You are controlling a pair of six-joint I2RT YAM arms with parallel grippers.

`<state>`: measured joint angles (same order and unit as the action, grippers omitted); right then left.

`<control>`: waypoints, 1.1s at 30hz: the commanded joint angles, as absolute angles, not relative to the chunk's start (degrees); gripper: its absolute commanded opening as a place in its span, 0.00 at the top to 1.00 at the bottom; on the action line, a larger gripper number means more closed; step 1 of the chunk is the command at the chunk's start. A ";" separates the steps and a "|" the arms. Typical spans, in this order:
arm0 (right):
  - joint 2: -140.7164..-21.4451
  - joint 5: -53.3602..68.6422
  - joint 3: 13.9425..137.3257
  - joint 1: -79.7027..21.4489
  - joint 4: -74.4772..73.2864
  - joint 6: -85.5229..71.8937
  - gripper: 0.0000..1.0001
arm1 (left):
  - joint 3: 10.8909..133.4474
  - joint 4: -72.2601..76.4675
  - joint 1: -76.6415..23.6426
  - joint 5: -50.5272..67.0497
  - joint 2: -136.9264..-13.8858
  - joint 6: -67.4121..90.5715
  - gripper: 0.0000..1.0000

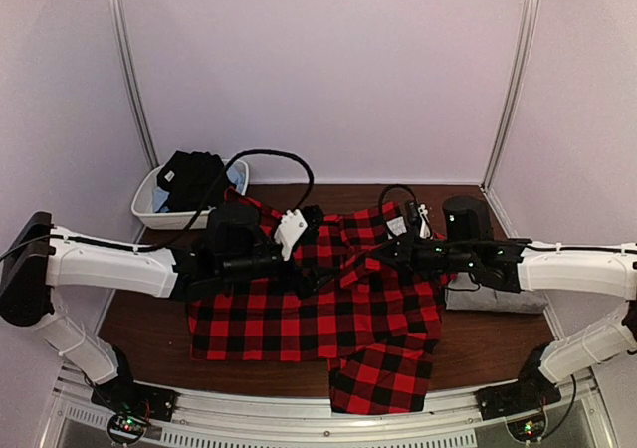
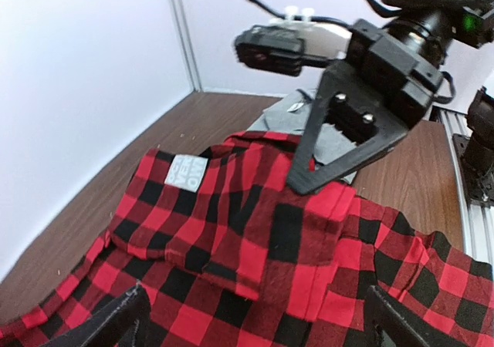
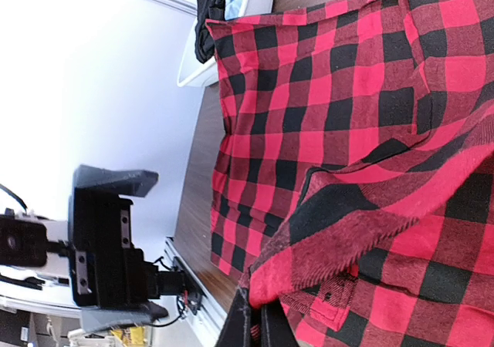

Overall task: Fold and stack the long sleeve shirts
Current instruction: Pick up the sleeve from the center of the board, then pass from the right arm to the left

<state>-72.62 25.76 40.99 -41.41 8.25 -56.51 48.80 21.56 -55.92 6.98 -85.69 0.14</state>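
Observation:
The red-and-black check flannel shirt (image 1: 299,319) lies spread over the middle of the table, its white label (image 2: 187,171) near the collar. My right gripper (image 3: 258,328) is shut on a folded-up edge of the flannel (image 3: 332,231) and holds it lifted well up. In the left wrist view the right gripper (image 2: 309,183) shows as a black wedge pinching the cloth. My left gripper (image 2: 258,331) hovers high over the flannel (image 2: 231,239), open wide with nothing between its fingers. The grey shirt (image 1: 493,297) lies folded at the right, partly under the right arm.
A white tub (image 1: 159,207) with dark and light blue clothes stands at the back left corner. White walls close in the table on three sides. Black cables arc over the shirt's far edge. One flannel sleeve (image 1: 383,378) hangs toward the front rail.

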 commanded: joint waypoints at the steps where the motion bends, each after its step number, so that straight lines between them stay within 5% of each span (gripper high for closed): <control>1: -73.09 28.95 40.20 -40.54 16.10 -61.97 1.00 | 51.25 28.97 -58.06 9.24 -89.80 -12.39 0.02; 13: -71.36 31.22 38.44 -39.02 19.64 -65.66 1.00 | 53.82 30.77 -60.22 4.40 -97.93 -33.53 0.03; 20: -71.76 32.26 37.57 -38.54 21.14 -66.55 1.00 | 57.00 34.79 -60.81 -2.04 -103.96 -38.17 0.16; 29: -70.60 32.34 35.23 -37.33 21.10 -66.86 1.00 | 60.31 35.80 -60.82 -0.02 -105.68 -36.77 0.50; 33: -69.80 32.52 34.34 -36.38 20.72 -66.56 1.00 | 63.25 32.08 -60.67 3.82 -106.86 -34.96 0.77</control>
